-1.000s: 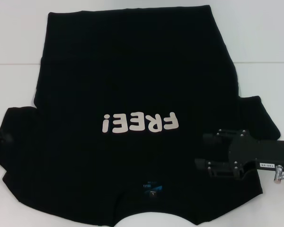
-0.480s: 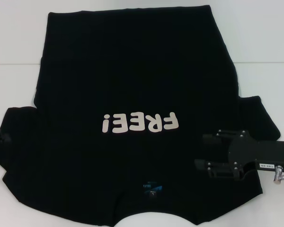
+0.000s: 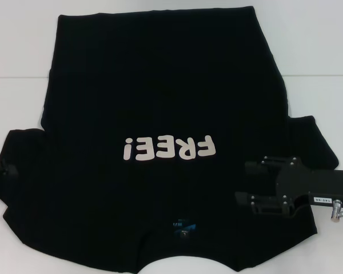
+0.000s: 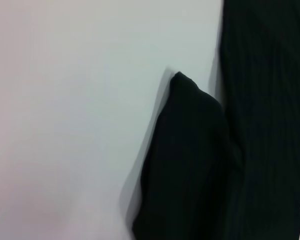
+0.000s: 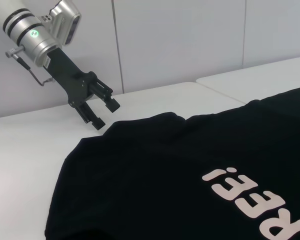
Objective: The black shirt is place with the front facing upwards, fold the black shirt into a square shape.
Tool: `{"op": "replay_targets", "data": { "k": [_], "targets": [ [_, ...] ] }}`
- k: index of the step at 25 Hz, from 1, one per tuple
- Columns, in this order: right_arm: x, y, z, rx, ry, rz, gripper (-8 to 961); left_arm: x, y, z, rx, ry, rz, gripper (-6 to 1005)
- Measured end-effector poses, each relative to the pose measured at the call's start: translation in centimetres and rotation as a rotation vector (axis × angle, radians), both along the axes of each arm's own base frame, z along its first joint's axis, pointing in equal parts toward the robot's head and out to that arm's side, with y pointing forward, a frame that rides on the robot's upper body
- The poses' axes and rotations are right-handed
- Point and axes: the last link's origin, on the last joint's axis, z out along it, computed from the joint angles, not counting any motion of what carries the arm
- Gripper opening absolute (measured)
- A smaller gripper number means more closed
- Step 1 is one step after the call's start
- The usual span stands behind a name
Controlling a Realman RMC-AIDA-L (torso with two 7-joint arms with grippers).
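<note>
While the black cotton T-shirt (image 3: 160,114) lies flat for folding, the left gripper (image 5: 101,110) hangs open, empty, beside its sleeve; the right gripper (image 3: 257,185) is seemingly open above the other shoulder.

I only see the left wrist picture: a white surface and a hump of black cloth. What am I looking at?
Observer: That hump is a sleeve of the black shirt, which the head view shows spread flat on the white table.
Operator: Which side is facing up?
Observer: The front. Pale "FREE!" lettering shows on the chest.
Operator: And where are the grippers?
Observer: The left gripper hovers open just off that sleeve's edge. The right gripper is open over the shirt's opposite side.
</note>
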Motion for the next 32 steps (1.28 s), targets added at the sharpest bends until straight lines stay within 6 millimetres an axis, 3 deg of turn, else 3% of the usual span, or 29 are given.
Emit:
{"op": "replay_targets", "data": {
  "k": [32],
  "targets": [
    [0.0, -0.1, -0.2, -0.005, 0.003, -0.006, 765, -1.2, 1.0, 0.3, 0.068, 0.058, 0.081, 911]
  ]
}}
